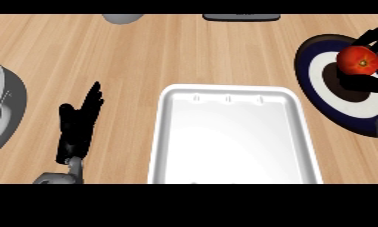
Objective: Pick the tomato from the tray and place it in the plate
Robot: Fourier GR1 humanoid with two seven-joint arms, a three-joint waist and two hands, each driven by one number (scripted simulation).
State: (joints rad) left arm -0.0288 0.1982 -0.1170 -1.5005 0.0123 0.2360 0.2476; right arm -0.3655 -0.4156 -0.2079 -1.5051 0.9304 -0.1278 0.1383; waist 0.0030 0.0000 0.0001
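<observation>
Wooden counter (148, 56) bears white tray (166, 136), dark plate (310, 66).

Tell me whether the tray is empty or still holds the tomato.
Empty. The white tray shows only its bare floor. The tomato is over the dark-rimmed plate at the right edge, with the right hand by it.

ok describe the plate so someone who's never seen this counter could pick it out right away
Start from the white tray in the middle of the wooden counter and look right, to the view's right edge. The plate lies there, cut off by that edge, with the red tomato over its centre. Its dark blue rim ringing a white band sets it apart from the all-white tray.
</observation>
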